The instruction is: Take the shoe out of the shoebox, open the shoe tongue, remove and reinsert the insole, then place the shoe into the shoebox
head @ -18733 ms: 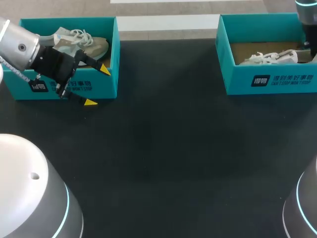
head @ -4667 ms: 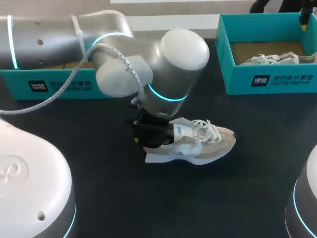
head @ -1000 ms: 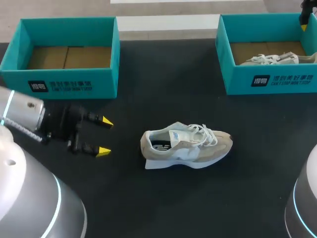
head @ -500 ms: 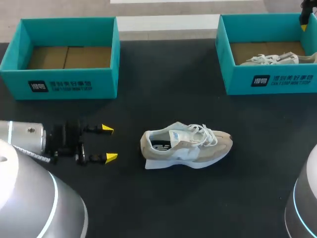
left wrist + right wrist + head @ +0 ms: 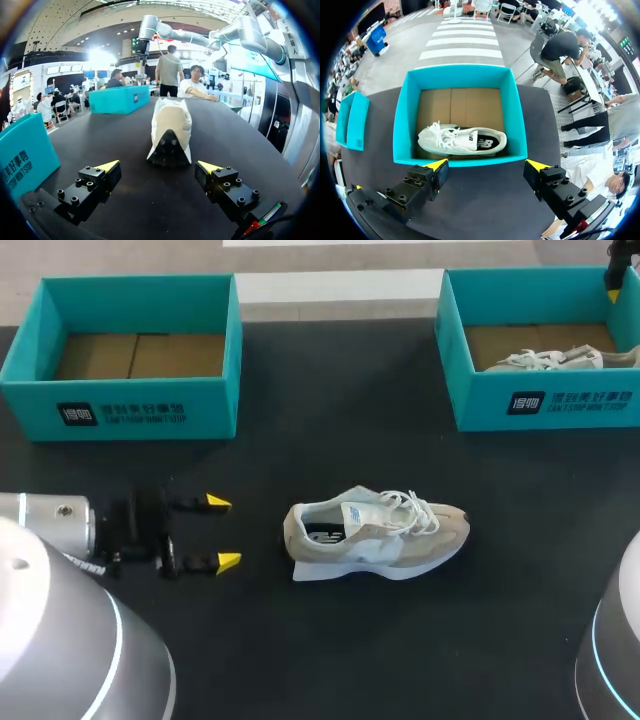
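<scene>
Left fingers (image 5: 228,561) newly level, apart; 2 shoes (image 5: 375,535), 2 shoeboxes (image 5: 140,410)

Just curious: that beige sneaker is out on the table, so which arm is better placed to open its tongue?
Probably left: the left claw, open, sits behind the sneaker, facing its heel. The right claw hangs by the far shoebox, well away.

In the head view, the right shoebox (image 5: 480,405) at 2 o'clock runs off the edge, and its front wall hides the lower side of the white shoe (image 5: 545,358) inside. My right arm shows there only as a yellow-tipped black finger and a grey-white part at the lower right edge. From the left wrist, the beige shoe (image 5: 170,125) faces me heel-first, so its tongue, laces and insole are out of sight.
</scene>
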`<state>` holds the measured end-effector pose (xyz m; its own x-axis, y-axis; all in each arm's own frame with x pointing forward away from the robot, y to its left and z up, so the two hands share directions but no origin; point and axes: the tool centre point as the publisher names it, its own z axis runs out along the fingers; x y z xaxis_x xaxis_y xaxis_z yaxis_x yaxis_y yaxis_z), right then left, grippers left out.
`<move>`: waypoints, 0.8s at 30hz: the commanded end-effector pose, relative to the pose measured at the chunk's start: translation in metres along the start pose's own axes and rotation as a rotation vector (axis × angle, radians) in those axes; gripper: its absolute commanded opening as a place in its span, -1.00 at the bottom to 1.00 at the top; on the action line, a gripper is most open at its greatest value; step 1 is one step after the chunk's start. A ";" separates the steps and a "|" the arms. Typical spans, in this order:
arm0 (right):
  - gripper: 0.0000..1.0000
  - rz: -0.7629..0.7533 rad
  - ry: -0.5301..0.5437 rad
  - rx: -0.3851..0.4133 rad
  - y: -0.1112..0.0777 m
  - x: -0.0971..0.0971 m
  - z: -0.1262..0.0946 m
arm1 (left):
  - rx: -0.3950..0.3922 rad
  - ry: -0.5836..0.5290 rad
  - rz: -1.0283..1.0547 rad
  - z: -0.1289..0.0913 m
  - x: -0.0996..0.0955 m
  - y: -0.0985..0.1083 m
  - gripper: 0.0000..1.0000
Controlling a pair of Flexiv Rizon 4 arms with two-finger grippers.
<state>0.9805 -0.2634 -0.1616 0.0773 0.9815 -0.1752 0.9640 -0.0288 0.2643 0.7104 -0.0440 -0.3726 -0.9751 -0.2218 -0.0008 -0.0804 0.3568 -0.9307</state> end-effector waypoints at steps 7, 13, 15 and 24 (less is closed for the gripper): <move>1.00 0.001 0.000 -0.002 -0.001 0.000 0.000 | 0.034 0.098 0.049 0.046 0.000 0.001 1.00; 1.00 0.001 0.000 -0.002 -0.001 0.000 0.000 | 0.038 0.146 0.061 0.069 0.006 -0.003 1.00; 1.00 0.001 0.000 -0.002 -0.001 0.000 0.000 | 0.041 0.154 0.059 0.074 0.011 -0.006 1.00; 1.00 0.001 0.000 -0.002 -0.001 0.000 0.000 | 0.017 0.102 0.059 0.096 0.032 -0.002 1.00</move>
<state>0.9805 -0.2634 -0.1615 0.0773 0.9815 -0.1752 0.9640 -0.0287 0.2643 0.7071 -0.1282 -0.4017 -0.9979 -0.0649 0.0008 -0.0234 0.3482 -0.9371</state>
